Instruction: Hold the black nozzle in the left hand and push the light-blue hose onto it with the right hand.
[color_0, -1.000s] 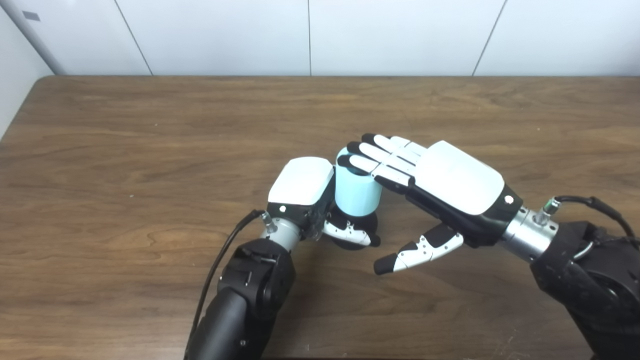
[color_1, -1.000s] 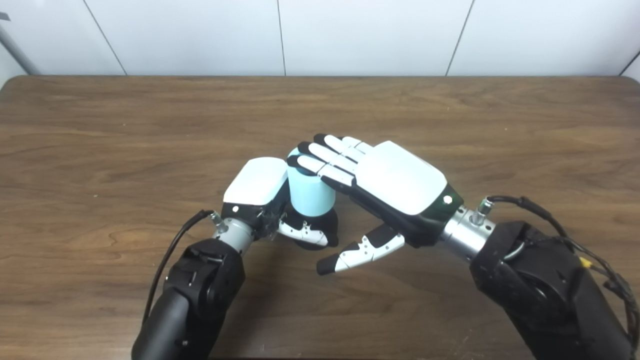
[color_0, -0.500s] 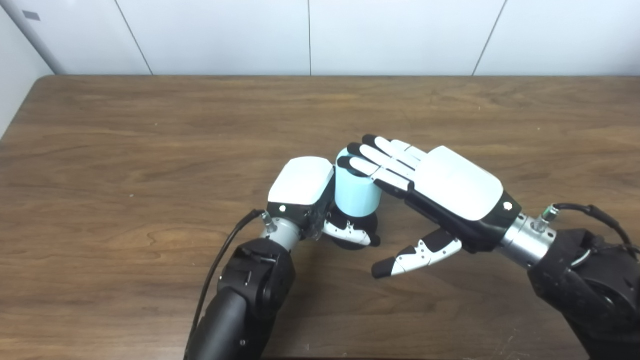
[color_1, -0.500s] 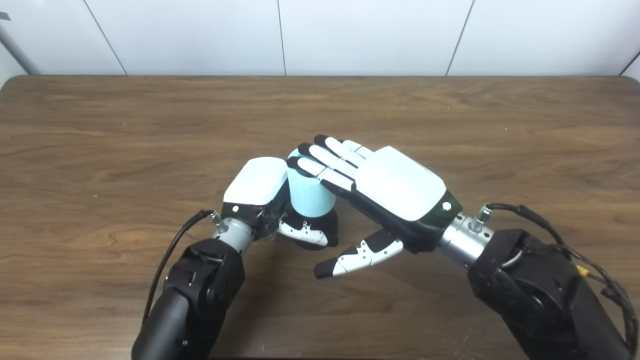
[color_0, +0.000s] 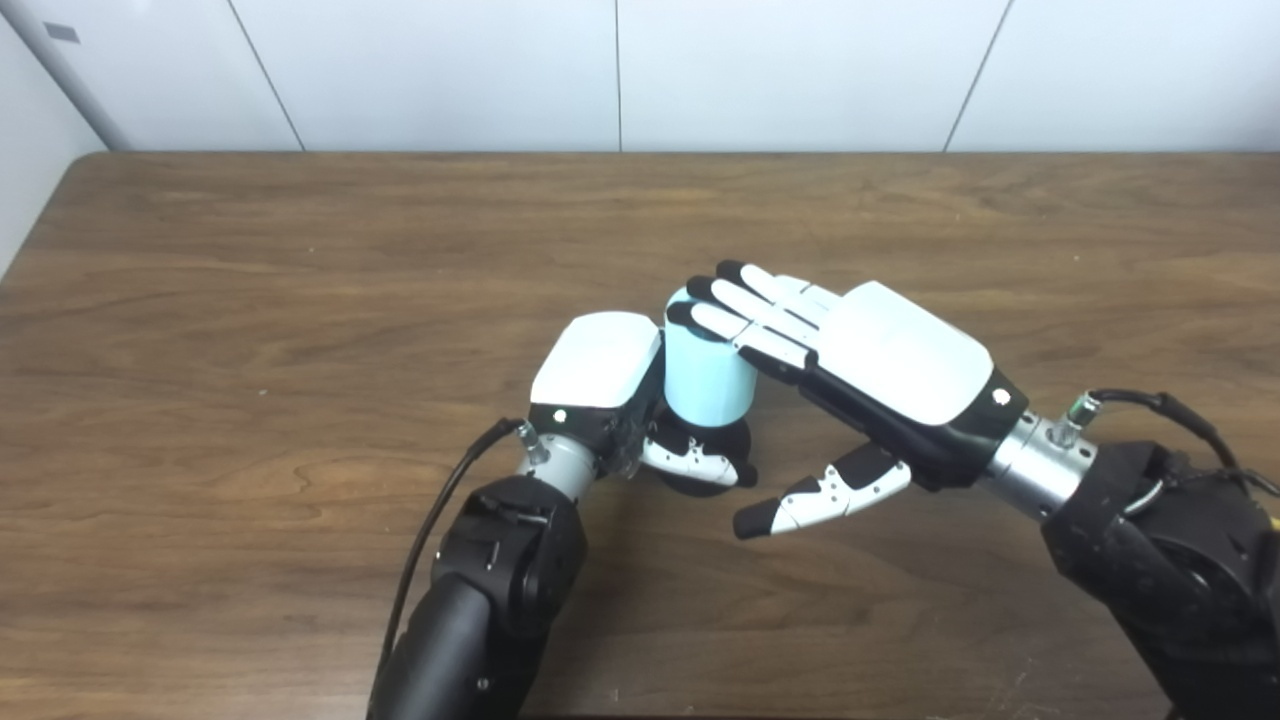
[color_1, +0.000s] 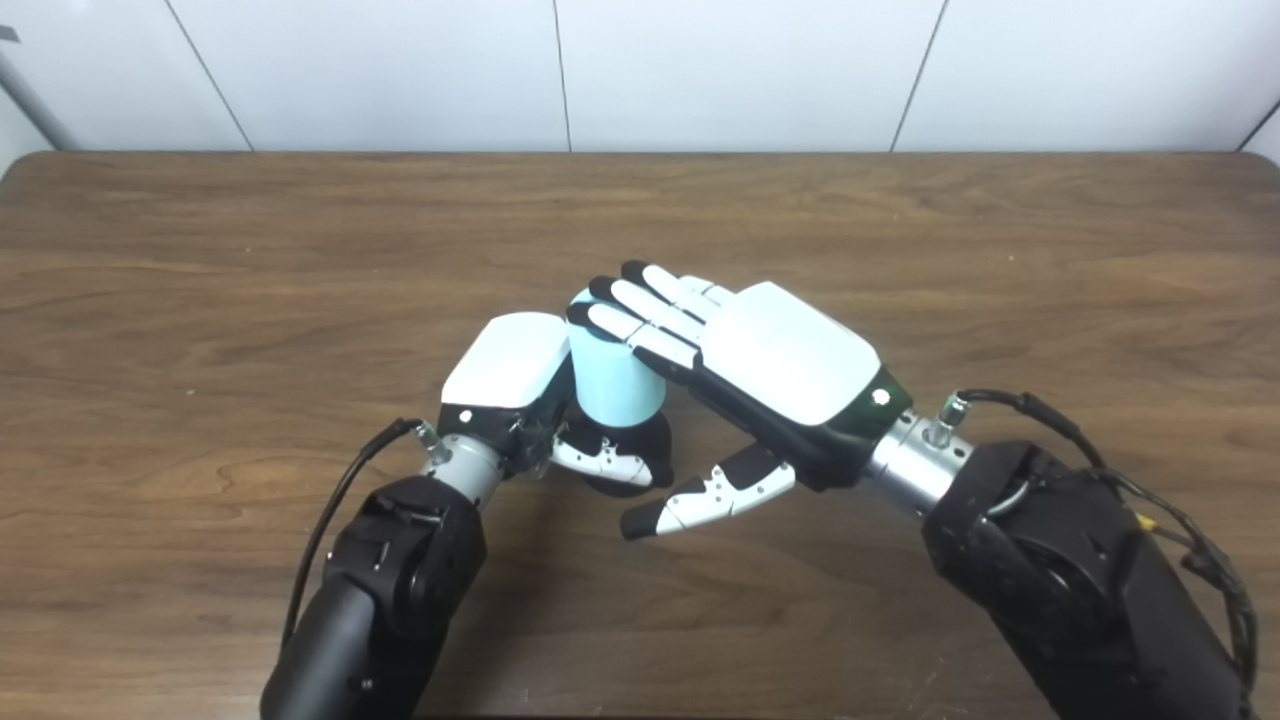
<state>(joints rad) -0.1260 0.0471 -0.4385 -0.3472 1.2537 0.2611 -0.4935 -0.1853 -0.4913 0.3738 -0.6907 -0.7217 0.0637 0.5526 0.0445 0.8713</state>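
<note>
The light-blue hose is a short upright cylinder at the table's middle, sitting on top of the black nozzle, of which only the dark base shows. My left hand is wrapped around that base, thumb across its front, fingers hidden behind. My right hand lies flat and open, its fingertips resting on the hose's top rim, thumb hanging free below at the right.
The wooden table stretches out on all sides of the hands. A white panelled wall runs behind its far edge. A black cable hangs from my left wrist.
My right hand has shifted a little left with its fingertips on the hose top. The hose and my left hand have moved slightly left with it.
</note>
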